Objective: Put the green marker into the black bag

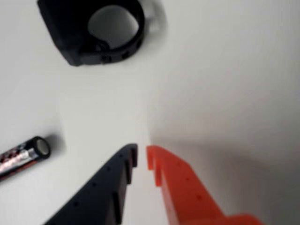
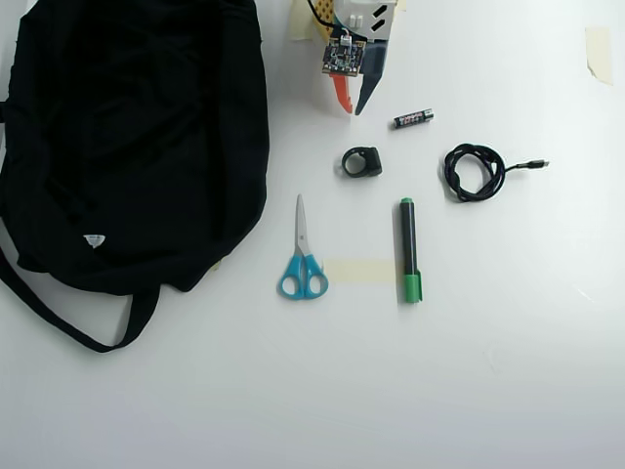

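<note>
The green marker [image 2: 408, 249] lies flat on the white table in the overhead view, black barrel upright in the picture, green cap at the lower end. It is out of sight in the wrist view. The black bag [image 2: 127, 147] fills the left side, its strap looping toward the lower left. My gripper [image 2: 353, 107] hangs at the top centre, well above the marker and right of the bag. Its orange and black fingertips nearly touch, with nothing between them [image 1: 141, 153].
Blue-handled scissors [image 2: 303, 259] lie left of the marker, with a tape strip [image 2: 356, 272] between them. A black ring-shaped part [image 2: 361, 162] [image 1: 101, 30] sits just below the gripper. A battery [image 2: 413, 118] [image 1: 23, 154] and a coiled cable [image 2: 476, 171] lie to the right.
</note>
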